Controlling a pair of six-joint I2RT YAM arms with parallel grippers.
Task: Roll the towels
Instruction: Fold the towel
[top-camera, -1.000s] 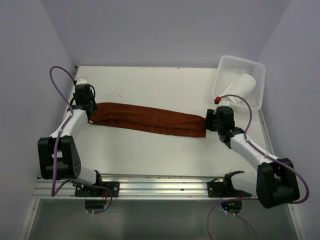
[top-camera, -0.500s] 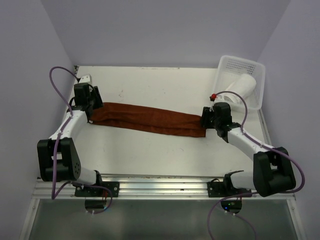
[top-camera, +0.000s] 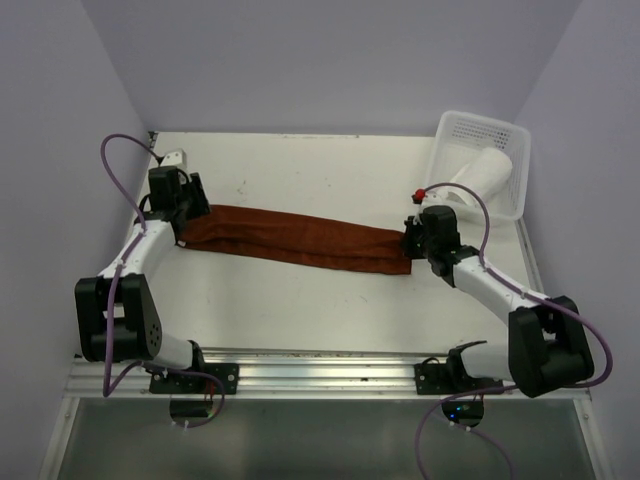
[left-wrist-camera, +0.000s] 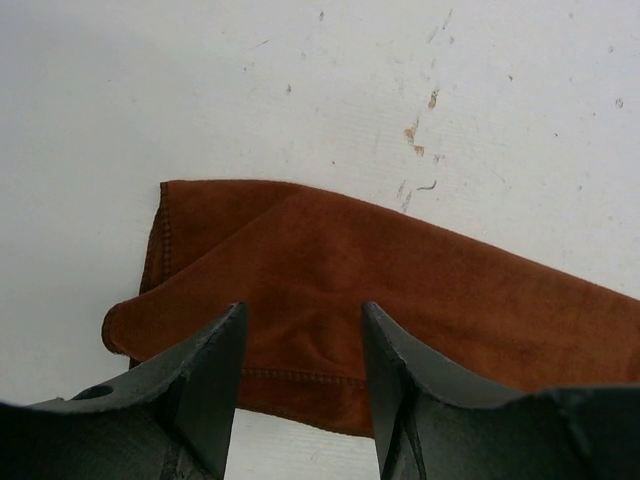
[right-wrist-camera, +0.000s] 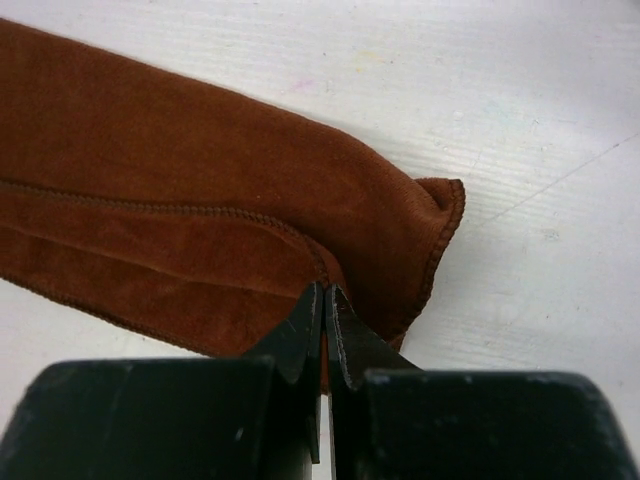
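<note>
Right gripper (right-wrist-camera: 323, 300) is pressed together, seemingly on the hem of the brown towel (right-wrist-camera: 180, 180) just ahead; soft and limp, it is best taken there. Left gripper (left-wrist-camera: 300, 330) is spread.

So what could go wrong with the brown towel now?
The right hand is shut at the very edge of the towel and may barely hold it, so the cloth might slip free. The left hand is open over the other end, not holding it, so that end might slide and the roll could go crooked.
</note>
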